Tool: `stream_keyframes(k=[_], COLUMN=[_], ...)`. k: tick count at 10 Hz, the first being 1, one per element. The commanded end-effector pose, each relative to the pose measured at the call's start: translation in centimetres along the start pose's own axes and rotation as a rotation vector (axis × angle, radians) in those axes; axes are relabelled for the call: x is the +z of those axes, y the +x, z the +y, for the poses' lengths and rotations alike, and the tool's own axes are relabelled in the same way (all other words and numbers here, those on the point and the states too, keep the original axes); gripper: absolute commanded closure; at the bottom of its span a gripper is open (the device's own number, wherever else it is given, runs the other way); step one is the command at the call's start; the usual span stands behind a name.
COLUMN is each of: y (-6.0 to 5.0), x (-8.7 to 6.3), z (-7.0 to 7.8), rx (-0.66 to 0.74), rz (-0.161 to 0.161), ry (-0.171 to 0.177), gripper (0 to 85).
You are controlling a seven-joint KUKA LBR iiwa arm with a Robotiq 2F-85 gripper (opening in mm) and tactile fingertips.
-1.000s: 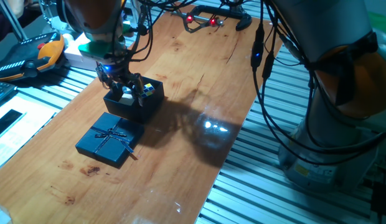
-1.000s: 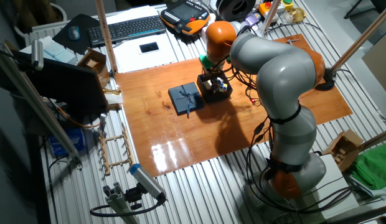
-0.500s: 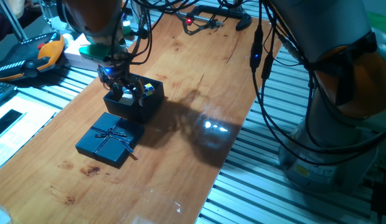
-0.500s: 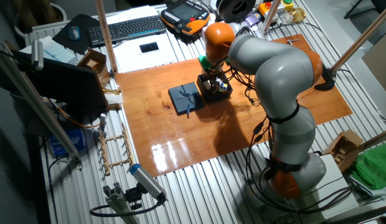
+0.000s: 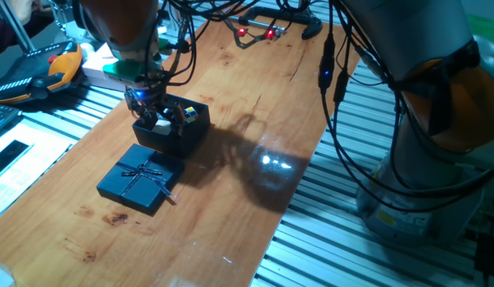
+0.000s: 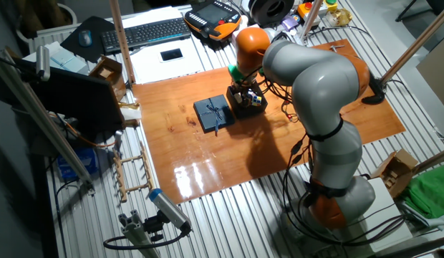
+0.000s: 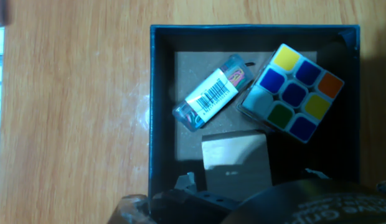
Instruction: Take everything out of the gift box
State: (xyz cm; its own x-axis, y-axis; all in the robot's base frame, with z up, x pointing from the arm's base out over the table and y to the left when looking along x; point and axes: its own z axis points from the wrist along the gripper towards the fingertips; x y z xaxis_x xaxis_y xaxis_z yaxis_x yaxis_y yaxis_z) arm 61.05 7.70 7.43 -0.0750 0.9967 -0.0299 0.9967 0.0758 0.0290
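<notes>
The dark navy gift box (image 5: 174,140) stands open on the wooden table, also in the other fixed view (image 6: 248,109) and the hand view (image 7: 160,118). Inside lie the multicoloured puzzle cube (image 7: 294,93), seen too in one fixed view (image 5: 190,115), and the cream block (image 7: 235,158), which also shows white from the side (image 5: 162,123). My gripper (image 5: 154,109) hangs just over the box, open, its fingertips on either side of the cream block (image 7: 249,179). The lid with the ribbon bow (image 5: 142,177) lies beside the box.
A small clear packet with a barcode label (image 7: 211,94) also lies in the box. An orange-black pendant (image 5: 40,72) and a phone (image 5: 9,154) sit off the table's left side. A black clamp with red lights (image 5: 263,25) is at the far end. A keyboard (image 6: 147,32) lies beyond the table.
The gripper has sunk slightly lower over the box. The cubes, box and lid have not moved.
</notes>
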Motion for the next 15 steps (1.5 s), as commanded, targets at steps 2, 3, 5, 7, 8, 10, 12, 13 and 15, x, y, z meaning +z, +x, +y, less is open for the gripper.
stream_keyframes(k=[2, 3, 5, 7, 8, 10, 12, 13, 15], y=[0.0, 0.0, 0.1, 0.0, -0.1, -0.2, -0.3, -0.4, -0.5], x=[0.3, 0.6, 0.9, 1.2, 1.3, 1.5, 1.7, 1.9, 2.2], z=[0.1, 0.2, 0.2, 0.3, 0.3, 0.3, 0.3, 0.2, 0.2], rx=[-0.011, -0.016, -0.014, -0.013, -0.019, -0.028, -0.042, -0.049, -0.056], rz=[-0.003, -0.003, -0.002, -0.003, -0.007, -0.007, -0.01, -0.01, -0.012], ry=[-0.003, -0.004, -0.003, -0.004, -0.006, -0.006, -0.008, -0.013, -0.017], gripper=[3.7, 3.7, 3.7, 4.0, 4.0, 4.0, 4.0, 4.0, 4.0])
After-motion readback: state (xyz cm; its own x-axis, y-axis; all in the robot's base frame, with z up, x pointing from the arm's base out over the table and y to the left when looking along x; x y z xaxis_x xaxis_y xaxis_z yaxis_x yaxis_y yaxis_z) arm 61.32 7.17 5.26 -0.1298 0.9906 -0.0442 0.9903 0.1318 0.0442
